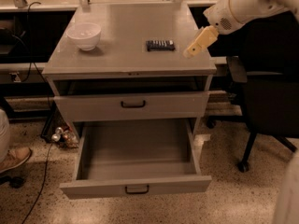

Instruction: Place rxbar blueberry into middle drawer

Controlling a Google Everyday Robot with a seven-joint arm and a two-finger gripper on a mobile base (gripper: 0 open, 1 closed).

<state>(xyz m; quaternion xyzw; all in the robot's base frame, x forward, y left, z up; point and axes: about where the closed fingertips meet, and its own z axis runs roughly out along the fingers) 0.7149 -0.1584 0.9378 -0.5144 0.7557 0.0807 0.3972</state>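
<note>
Grey metal fills the middle of your view: a cabinet (117, 59) with the rxbar blueberry (160, 45) lying flat on its top, a little right of centre. The bar is well apart from the white bowl (84, 34), which stands at the upper left of that top.

Your gripper (188, 53) hangs in the upper right of the frame over the right edge of the cabinet top. It is just to the right of the bar and not touching it, and it slants down and leftward from the white arm (243, 3). You cannot tell from this angle whether it is spread or closed.

At lower centre the middle drawer (135, 188) stands pulled well out. The upper drawer (131, 107) above it sits almost in, with a dark gap over its front. A dark office chair (268, 97) stands at the right edge.
</note>
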